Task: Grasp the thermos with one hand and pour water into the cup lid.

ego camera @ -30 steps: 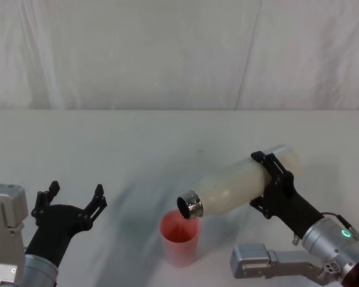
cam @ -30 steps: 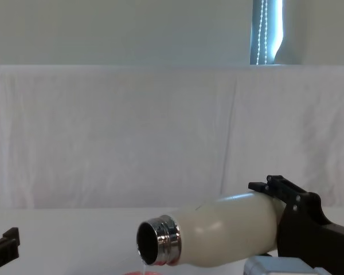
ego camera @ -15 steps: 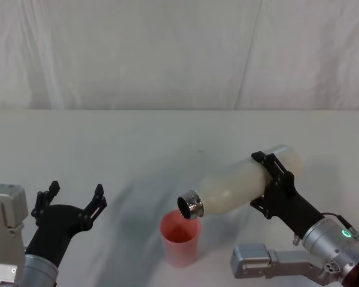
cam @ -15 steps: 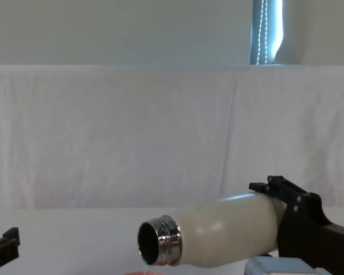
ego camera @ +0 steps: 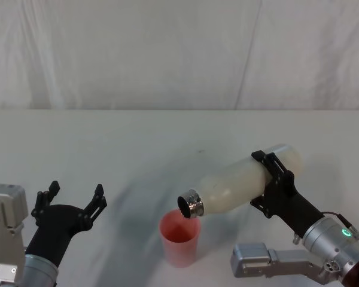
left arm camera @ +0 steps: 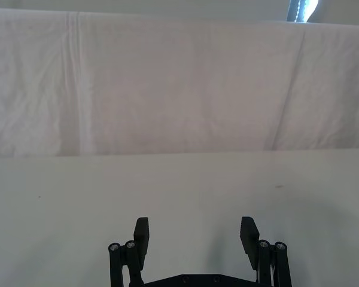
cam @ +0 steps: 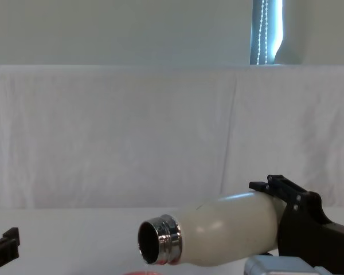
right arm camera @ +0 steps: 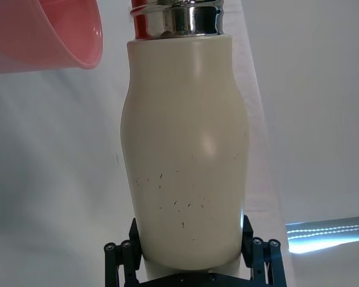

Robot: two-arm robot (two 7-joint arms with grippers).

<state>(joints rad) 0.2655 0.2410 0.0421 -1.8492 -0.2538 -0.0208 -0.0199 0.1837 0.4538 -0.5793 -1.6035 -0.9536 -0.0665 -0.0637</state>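
Head view showed the right gripper (ego camera: 274, 181) clamped round the rigid, likely slick thermos (ego camera: 242, 180) near its base, mouth tipped over the cup lid, while the left gripper (ego camera: 71, 198) idled, jaws spread, left of the cup lid.

A pale, matte worktop (ego camera: 167, 137) runs back to a creased white cloth backdrop (ego camera: 167, 54) hung across the whole width behind it. From the chest view, a plain light wall (cam: 120, 31) rises above the cloth's top edge, with a narrow strip of bright window (cam: 266, 31) at the upper right.
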